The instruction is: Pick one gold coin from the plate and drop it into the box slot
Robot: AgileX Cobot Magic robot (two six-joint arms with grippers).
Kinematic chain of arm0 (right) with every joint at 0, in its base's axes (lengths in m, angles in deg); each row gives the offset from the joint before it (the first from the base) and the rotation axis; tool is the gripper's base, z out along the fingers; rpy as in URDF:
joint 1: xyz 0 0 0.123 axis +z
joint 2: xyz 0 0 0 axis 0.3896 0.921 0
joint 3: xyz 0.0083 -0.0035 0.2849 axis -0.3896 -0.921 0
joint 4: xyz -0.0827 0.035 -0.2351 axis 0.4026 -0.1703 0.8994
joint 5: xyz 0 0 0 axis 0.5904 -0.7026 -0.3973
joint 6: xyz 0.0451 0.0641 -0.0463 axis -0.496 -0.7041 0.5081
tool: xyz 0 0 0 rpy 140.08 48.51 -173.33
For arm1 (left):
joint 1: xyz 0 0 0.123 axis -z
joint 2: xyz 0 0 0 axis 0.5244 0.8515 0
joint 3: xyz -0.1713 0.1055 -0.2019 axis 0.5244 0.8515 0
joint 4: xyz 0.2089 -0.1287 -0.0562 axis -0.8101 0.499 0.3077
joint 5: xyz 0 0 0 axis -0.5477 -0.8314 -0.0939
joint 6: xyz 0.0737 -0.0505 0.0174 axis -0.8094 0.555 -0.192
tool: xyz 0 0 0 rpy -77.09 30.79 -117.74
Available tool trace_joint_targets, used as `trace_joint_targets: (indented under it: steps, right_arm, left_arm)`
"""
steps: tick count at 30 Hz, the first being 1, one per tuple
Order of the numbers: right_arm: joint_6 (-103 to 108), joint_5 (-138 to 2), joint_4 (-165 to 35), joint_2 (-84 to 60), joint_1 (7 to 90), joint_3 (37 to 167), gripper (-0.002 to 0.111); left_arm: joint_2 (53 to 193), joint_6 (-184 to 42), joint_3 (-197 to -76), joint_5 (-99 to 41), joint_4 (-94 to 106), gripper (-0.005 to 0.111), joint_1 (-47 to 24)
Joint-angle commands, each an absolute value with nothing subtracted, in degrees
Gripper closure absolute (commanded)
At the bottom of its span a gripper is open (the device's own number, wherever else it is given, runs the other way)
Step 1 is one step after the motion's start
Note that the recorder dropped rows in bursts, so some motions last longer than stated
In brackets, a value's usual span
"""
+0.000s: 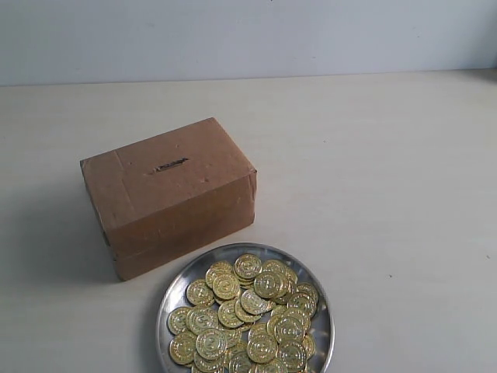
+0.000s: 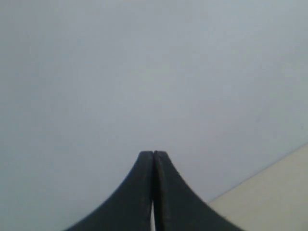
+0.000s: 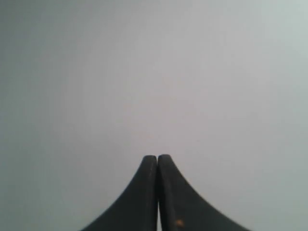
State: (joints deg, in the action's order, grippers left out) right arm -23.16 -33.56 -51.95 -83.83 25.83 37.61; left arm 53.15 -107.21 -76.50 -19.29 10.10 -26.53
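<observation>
A round silver plate sits at the front of the exterior view, cut off by the bottom edge, heaped with several gold coins. Just behind it and to the left stands the brown cardboard box. The thin dark slot runs across its top face. No arm shows in the exterior view. My left gripper is shut with nothing between its black fingers, facing a plain grey wall. In its own wrist view my right gripper is also shut and empty, in front of the same grey background.
The pale table stretches around the box and plate, with a grey wall behind its far edge. A corner of the table shows in the left wrist view.
</observation>
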Motion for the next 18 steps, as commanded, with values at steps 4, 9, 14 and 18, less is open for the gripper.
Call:
trace_joint_targets:
  steps: [4,9,14,18]
  right_arm:
    - [-23.4,-40.1,-60.5,-84.0,25.6,36.9,0.108]
    - [-23.4,-45.0,-60.5,-84.0,25.6,36.9,0.108]
    - [-23.4,-49.6,-60.5,-84.0,25.6,36.9,0.108]
    - [-23.4,-51.1,-60.6,-84.0,25.6,36.9,0.108]
  left_arm:
    - [52.9,-106.9,-75.8,-22.0,9.7,0.107,-25.5]
    - [52.9,-106.9,-75.8,-22.6,9.7,0.107,-25.4]
    - [52.9,-106.9,-75.8,-23.6,9.7,0.107,-25.4]
    - [52.9,-106.9,-75.8,-23.7,9.7,0.107,-25.4]
